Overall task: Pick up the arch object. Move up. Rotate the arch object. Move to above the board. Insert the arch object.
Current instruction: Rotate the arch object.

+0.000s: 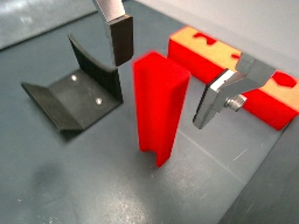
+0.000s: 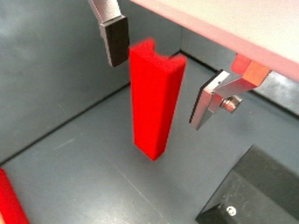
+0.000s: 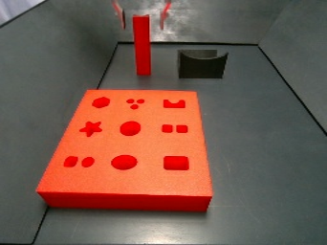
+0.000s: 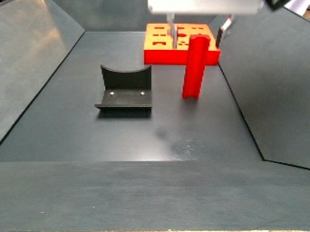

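Note:
The arch object (image 1: 158,109) is a tall bright red bar standing upright on the grey floor, with a notch in its upper end (image 2: 155,96). My gripper (image 1: 163,87) is open and straddles the bar's upper part. One dark-padded finger (image 1: 121,39) and the other silver finger (image 1: 216,96) stand on opposite sides, each with a gap to the bar. In the side views the gripper (image 3: 143,14) (image 4: 198,32) hangs over the arch object (image 3: 141,43) (image 4: 194,68). The board (image 3: 128,144) (image 4: 182,43), a thick red slab with shaped recesses, lies apart from the bar.
The fixture (image 3: 201,63) (image 4: 125,89), a dark bracket on a base plate, stands close beside the bar, also seen in a wrist view (image 1: 76,92). Grey walls enclose the floor on the sides.

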{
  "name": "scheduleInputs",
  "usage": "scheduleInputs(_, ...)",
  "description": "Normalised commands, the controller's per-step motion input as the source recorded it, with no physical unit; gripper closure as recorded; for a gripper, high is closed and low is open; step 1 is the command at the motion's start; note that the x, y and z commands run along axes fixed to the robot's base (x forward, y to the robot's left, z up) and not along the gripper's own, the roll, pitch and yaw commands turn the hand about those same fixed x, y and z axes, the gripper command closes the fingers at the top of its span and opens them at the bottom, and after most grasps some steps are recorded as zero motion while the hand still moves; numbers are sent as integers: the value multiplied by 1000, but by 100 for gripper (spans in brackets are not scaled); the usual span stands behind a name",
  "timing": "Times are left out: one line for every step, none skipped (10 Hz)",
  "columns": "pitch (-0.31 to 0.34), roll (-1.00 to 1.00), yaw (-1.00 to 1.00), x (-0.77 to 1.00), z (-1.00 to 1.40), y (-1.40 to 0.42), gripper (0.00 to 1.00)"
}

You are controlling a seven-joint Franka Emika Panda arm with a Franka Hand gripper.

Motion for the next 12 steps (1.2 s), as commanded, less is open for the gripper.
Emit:
scheduleInputs(36, -6, -37, -26, 883, 15, 0)
scheduleInputs(53, 4, -35, -17, 713, 20, 0)
scheduleInputs(68, 13, -31, -7, 536, 21, 0)
scheduleInputs(91, 21, -23, 5, 301, 21, 0)
scheduleInputs(8, 2, 1000, 0, 0, 83, 0)
scheduleInputs(8, 2, 1000, 10, -84, 80, 0)
scheduleInputs(7, 3, 1000, 27, -74, 41, 0)
scheduleInputs(6, 3, 1000, 28, -43, 25, 0)
scheduleInputs(7, 3, 1000, 29, -41, 18, 0)
scheduleInputs(7, 3, 1000, 30, -40, 16, 0)
scheduleInputs(7, 3, 1000, 32, -35, 11, 0)
scheduleInputs(7, 3, 1000, 32, -31, 8, 0)
